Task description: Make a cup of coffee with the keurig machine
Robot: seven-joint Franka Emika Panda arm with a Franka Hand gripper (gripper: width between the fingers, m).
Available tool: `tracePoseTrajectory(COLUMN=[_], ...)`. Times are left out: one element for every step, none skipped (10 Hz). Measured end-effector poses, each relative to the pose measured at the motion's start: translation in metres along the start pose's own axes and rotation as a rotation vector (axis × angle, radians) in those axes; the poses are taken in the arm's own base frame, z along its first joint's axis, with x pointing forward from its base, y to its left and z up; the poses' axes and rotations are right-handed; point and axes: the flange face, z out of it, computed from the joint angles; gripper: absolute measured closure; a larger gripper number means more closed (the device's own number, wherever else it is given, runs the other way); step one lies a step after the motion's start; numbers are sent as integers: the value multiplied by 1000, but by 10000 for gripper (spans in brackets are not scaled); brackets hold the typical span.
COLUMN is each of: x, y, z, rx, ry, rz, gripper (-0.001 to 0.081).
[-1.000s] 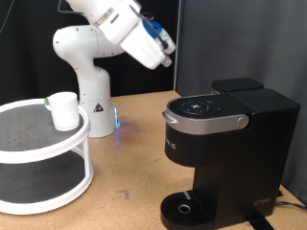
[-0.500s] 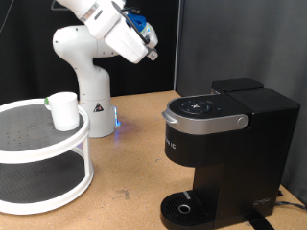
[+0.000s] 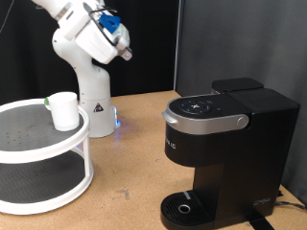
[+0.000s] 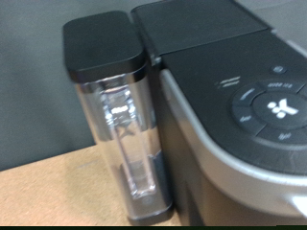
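The white cup [image 3: 63,110] stands upright on the top tier of a white two-tier round stand [image 3: 29,144] at the exterior view's left. The black keurig machine [image 3: 225,144] stands at the right with its silver-rimmed lid shut and its round drip tray [image 3: 182,207] bare. My gripper [image 3: 125,54] hangs high in the air at the upper left, above and to the right of the cup and well left of the machine, holding nothing that shows. The wrist view shows the machine's top buttons [image 4: 273,105] and clear water tank [image 4: 120,125]; no fingers appear there.
The white robot base [image 3: 86,91] stands behind the stand, with a blue light at its foot. The brown tabletop [image 3: 134,158] lies between stand and machine. A black curtain hangs behind.
The arm has swung steadily towards the exterior view's left and slightly up, away from the machine. The cup and the machine have not moved.
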Motion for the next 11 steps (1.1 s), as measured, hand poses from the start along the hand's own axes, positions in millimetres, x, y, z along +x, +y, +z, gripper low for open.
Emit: tracePoseTrajectory(x=[-9,-16,-20,-22,-22,-22,-27,-37,-49,-62,-76], y=[1,1,0,-1,-1,2,5,6,5,4,1], z=[-8,-15,-19,-21,-20,-21,-24,-29,-37,-44,-51], rx=[2,3,3,2,2,-22,-46,-54,-50,-33,-7], ry=[14,32,45,50,49,70,101,127,142,127,88], rz=[7,13,16,14,16,20,37,51,61,64,56], gripper=[805,805,805,805,805,805,805,805,805,805,805])
